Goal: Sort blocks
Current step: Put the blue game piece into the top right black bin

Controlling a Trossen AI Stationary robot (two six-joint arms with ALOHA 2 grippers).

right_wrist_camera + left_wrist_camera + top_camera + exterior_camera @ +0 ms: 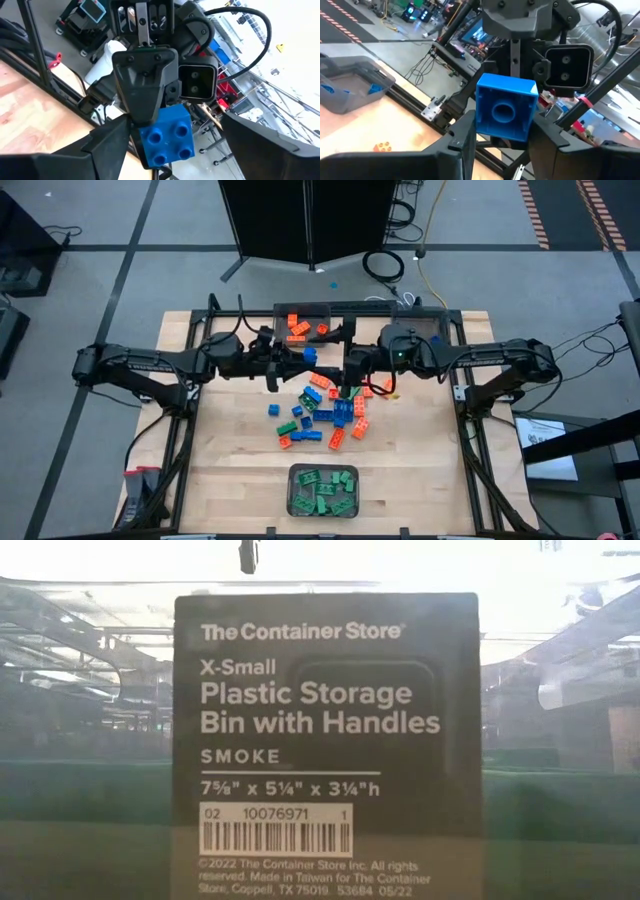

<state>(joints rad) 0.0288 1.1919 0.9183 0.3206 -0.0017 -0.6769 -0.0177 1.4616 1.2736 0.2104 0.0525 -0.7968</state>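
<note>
One blue block pinched in left tool | low view blocked by bin label

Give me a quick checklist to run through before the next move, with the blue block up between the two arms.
1. Left end effector gripping the blue block: ok, it is shut on the block's sides.
2. Right end effector ready to receive: ok, its fingers stand wide apart.
3. Block already between the right fingers: cannot tell; its studded face points toward them.
4. Block clear of the loose pile: ok, it is apart from it in the high view.
5. Bin with blue blocks within reach: cannot tell.
</note>
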